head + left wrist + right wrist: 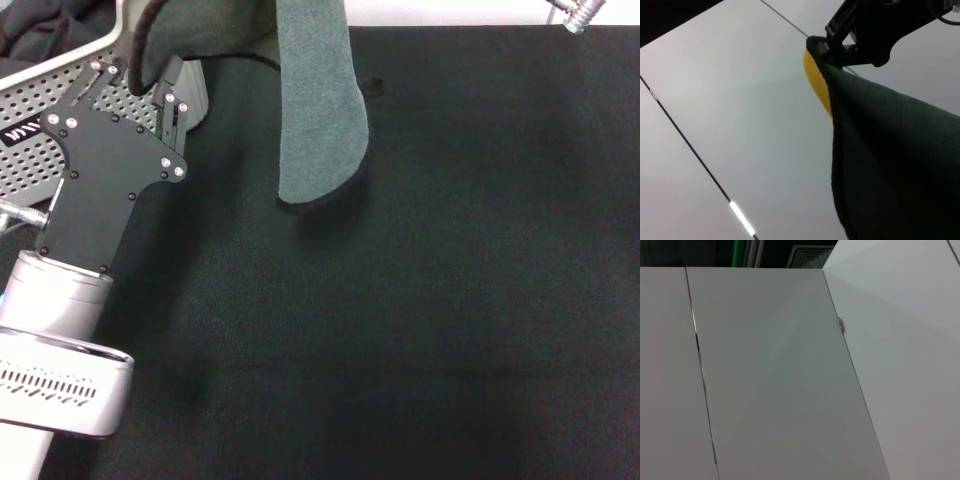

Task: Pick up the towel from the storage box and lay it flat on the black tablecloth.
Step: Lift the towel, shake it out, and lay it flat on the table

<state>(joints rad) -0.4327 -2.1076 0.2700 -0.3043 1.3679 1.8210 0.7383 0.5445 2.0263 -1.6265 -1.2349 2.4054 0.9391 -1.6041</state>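
Left gripper part open around towel near far-left corner of black tablecloth, just beside storage box. Towel hangs grey-green side out, lower black-bound edge above tablecloth. Right gripper at far-right edge; claw state cannot tell.

pale grey wall panels filled the wrist views, split by thin dark seams. a bright strip, perhaps a reflected lamp, lay along one seam. a slatted vent sat high up.
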